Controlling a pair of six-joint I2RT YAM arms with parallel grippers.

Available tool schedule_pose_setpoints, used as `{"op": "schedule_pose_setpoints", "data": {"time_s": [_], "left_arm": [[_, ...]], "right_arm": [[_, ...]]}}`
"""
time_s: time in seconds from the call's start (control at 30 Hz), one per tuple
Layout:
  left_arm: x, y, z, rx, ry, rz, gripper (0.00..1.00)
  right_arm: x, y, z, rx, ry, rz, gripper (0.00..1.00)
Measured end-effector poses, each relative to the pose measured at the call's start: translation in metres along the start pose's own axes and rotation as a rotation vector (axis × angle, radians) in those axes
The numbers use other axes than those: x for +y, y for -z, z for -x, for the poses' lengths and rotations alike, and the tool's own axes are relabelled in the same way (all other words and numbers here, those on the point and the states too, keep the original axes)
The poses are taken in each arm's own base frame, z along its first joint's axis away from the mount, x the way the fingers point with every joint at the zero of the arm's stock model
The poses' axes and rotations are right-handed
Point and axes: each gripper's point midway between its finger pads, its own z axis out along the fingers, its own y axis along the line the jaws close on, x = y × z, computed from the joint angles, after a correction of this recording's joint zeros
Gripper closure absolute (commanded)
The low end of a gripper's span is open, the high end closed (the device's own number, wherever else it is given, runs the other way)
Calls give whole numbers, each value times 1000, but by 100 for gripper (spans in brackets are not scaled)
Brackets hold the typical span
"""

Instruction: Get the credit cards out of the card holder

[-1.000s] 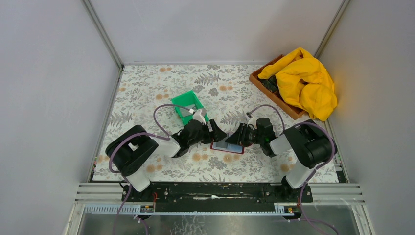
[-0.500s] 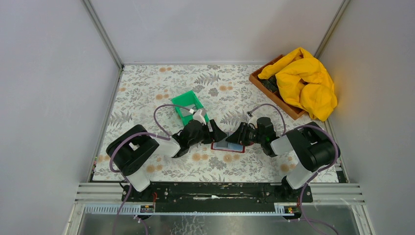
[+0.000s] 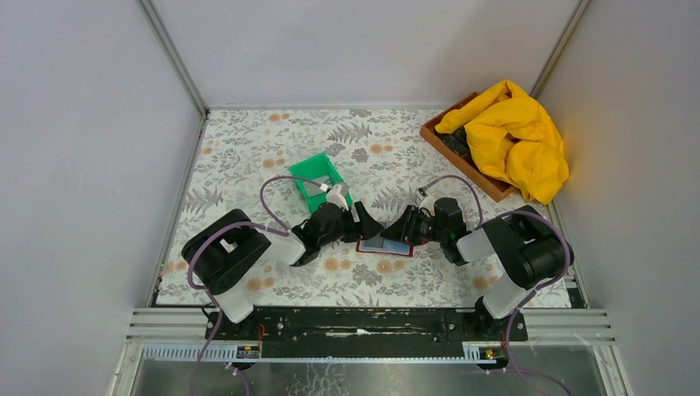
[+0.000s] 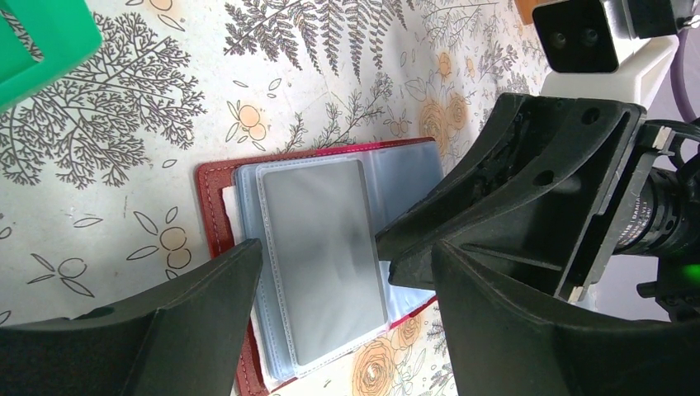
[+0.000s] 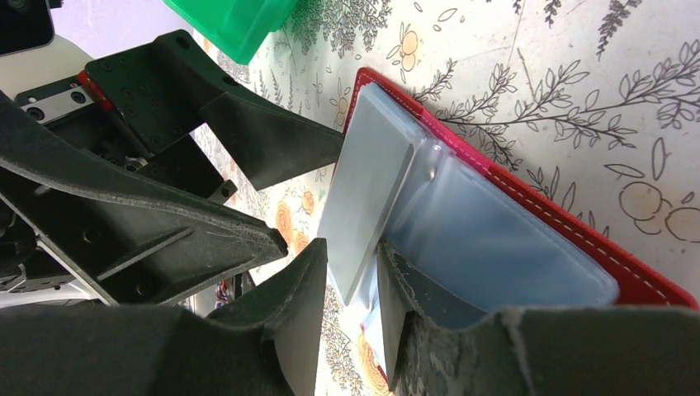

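The left gripper (image 4: 340,272) hangs spread wide over the open card holder (image 4: 216,194), which lies flat on the table between the arms. The right gripper (image 5: 351,272) flanks the raised edge of a grey-silver card (image 5: 367,198) in its sleeve, though whether it truly pinches cannot be told. No card lies free, so the removal seems barely begun. Beyond stand the green bin (image 3: 318,177) and, farther, a yellow cloth (image 3: 512,136).

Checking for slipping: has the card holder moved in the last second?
No. The card holder still lies just beyond the same orange flower printed on the cloth.
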Motion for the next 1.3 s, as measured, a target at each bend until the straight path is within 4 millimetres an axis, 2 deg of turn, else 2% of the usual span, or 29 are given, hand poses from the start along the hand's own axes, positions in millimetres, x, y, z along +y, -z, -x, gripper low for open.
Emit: {"op": "schedule_pose_setpoints", "data": {"time_s": [0.27, 0.57, 0.9, 1.3], "left_arm": [[-1, -1, 1, -7, -1, -5, 17], [0, -2, 3, -16, -9, 1, 17], [3, -4, 2, -15, -11, 11, 17], [3, -4, 2, -16, -16, 12, 17]], "right_arm": [[-8, -4, -6, 14, -38, -9, 64], [-7, -7, -9, 21, -45, 2, 64], [12, 0, -2, 2, -7, 29, 64], [3, -5, -10, 28, -65, 21, 64]]}}
